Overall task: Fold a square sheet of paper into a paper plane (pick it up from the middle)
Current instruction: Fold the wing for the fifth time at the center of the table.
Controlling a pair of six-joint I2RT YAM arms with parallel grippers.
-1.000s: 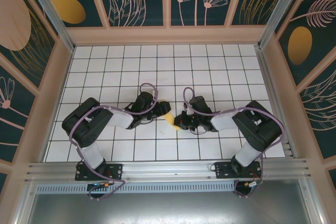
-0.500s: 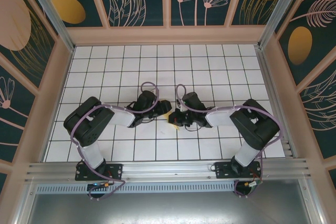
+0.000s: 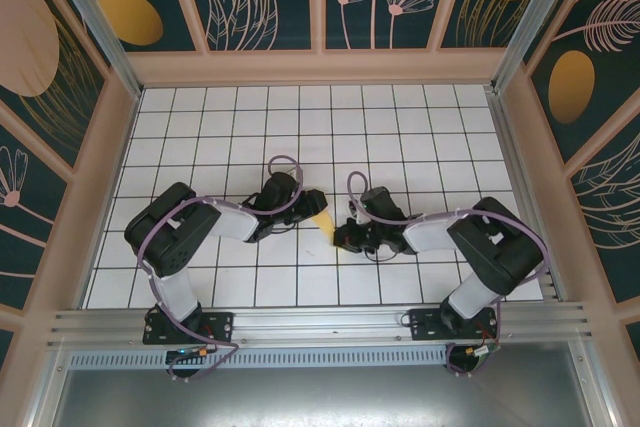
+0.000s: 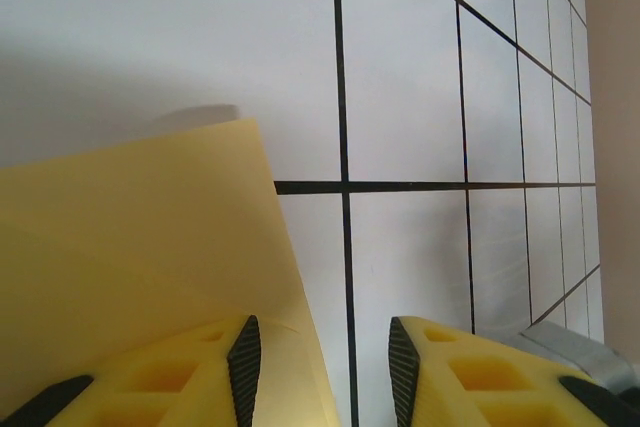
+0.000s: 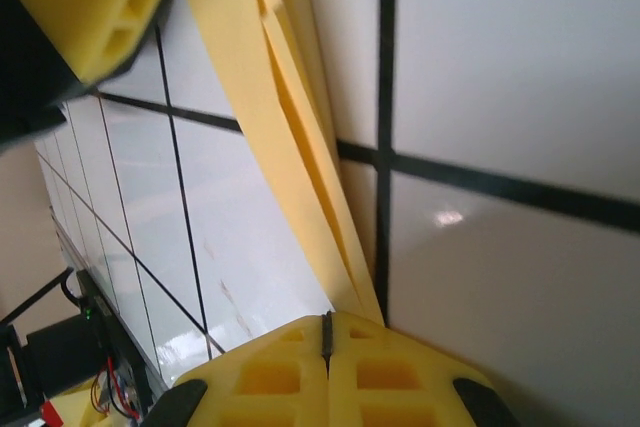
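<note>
The yellow sheet of paper [image 3: 322,218] is folded into a narrow, layered, pointed shape like a paper plane and lies between the two grippers at mid-table. My left gripper [image 3: 306,209] stands at its left end. In the left wrist view that gripper [image 4: 323,372] is open, and a raised flap of the paper [image 4: 140,247] leans against the left finger, its edge reaching into the gap. My right gripper [image 3: 340,235] is at the paper's near right end. In the right wrist view it [image 5: 325,332] is shut, and the folded layers [image 5: 270,117] run up from its tips. No paper shows in the seam.
White tiles with black grid lines [image 3: 420,127] cover the table, which is walled by wooden rails [image 3: 320,67] and patterned panels. The left gripper's yellow finger [image 5: 90,7] shows at the top left of the right wrist view, close to the paper. An aluminium rail [image 3: 320,322] runs along the near edge.
The right gripper swung towards the far left, then came back nearer and to the right, beside the paper. The left gripper's jaws narrowed slightly. The paper shifted a little.
</note>
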